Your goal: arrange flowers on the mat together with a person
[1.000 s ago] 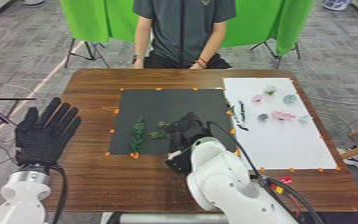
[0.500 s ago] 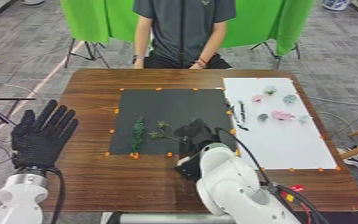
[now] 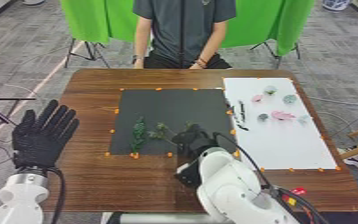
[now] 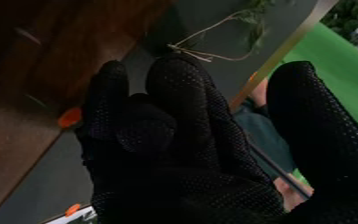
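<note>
Right hand (image 3: 193, 141): hovering at dark rectangular mat (image 3: 171, 100), near right corner; fingers bunched, thumb apart.
Left hand (image 3: 40, 142): I'm holding it open by brown wooden table's (image 3: 95, 187) left edge.
Sprig: 1 green, pale-stemmed sprig (image 4: 254, 22) is lying on mat near my fingertips.

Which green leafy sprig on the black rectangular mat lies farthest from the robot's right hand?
The long, narrow sprig near the left edge of the mat; the shorter sprig beside it lies nearer the right hand.
</note>
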`<control>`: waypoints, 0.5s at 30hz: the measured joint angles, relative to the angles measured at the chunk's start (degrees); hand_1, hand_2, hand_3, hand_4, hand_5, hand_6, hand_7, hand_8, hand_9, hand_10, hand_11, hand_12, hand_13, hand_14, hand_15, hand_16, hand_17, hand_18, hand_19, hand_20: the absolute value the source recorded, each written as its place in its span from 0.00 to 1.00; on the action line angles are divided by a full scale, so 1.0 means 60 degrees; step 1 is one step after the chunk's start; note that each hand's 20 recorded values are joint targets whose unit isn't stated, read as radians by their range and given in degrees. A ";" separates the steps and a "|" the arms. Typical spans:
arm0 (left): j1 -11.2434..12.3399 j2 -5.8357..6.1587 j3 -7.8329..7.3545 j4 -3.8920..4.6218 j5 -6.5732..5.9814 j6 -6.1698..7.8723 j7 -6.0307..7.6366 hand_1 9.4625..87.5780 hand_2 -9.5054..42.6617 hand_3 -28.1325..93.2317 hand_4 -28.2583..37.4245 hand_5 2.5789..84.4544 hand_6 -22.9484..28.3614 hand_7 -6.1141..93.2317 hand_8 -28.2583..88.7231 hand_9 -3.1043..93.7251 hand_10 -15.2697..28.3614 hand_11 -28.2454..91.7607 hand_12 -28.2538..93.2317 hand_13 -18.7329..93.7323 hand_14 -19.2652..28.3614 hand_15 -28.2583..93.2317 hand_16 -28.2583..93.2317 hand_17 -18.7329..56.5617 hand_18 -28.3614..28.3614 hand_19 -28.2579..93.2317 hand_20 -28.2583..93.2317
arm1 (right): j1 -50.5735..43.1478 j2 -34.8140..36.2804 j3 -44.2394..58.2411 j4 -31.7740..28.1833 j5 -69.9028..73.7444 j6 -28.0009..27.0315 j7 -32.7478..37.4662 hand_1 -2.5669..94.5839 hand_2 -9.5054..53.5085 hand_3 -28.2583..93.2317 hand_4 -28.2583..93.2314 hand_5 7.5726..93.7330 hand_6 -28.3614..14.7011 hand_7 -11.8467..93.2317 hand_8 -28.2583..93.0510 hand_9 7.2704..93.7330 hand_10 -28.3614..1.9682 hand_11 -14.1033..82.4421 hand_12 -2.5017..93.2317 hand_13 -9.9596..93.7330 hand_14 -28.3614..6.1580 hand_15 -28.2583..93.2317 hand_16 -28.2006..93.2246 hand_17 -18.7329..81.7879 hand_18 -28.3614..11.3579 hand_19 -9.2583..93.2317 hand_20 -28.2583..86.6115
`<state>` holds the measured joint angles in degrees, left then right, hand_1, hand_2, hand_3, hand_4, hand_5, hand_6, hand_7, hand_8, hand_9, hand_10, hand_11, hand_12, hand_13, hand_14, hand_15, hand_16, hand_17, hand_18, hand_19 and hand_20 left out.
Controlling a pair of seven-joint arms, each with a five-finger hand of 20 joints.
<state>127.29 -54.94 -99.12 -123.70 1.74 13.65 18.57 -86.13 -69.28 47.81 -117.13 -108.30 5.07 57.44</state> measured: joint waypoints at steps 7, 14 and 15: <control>-0.0043 0.0032 0.0031 0.0006 0.0000 0.0003 -0.0018 0.22 0.45 0.83 0.00 0.50 0.60 0.15 0.16 0.42 0.67 0.38 0.28 0.42 0.67 0.39 0.18 0.23 0.68 0.42 0.31 | -0.0057 -0.0058 -0.0108 -0.0096 0.0103 -0.0161 -0.0020 0.32 0.28 0.86 0.09 0.62 0.31 0.17 0.15 0.77 0.32 0.70 0.43 0.72 0.18 0.87 0.62 0.52 0.00 0.99 0.43; -0.0072 0.0080 0.0049 0.0006 -0.0005 0.0007 -0.0034 0.22 0.45 0.83 0.00 0.50 0.60 0.15 0.16 0.42 0.67 0.38 0.28 0.42 0.67 0.39 0.18 0.23 0.68 0.42 0.31 | -0.0117 -0.0134 -0.0211 -0.0181 0.0190 -0.0207 -0.0014 0.32 0.28 0.85 0.09 0.61 0.26 0.16 0.15 0.80 0.31 0.66 0.41 0.73 0.19 0.87 0.61 0.52 0.00 0.99 0.43; -0.0073 0.0082 0.0051 0.0006 -0.0006 0.0008 -0.0035 0.22 0.45 0.83 0.00 0.50 0.60 0.15 0.16 0.42 0.67 0.38 0.28 0.42 0.67 0.39 0.18 0.23 0.68 0.42 0.31 | -0.0131 -0.0141 -0.0219 -0.0196 0.0206 -0.0210 -0.0014 0.31 0.28 0.85 0.09 0.61 0.26 0.16 0.15 0.80 0.31 0.66 0.41 0.73 0.19 0.87 0.61 0.52 0.00 0.99 0.43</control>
<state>126.85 -54.45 -98.81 -123.67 1.70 13.69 18.36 -86.92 -70.13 46.50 -118.31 -107.07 3.80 57.36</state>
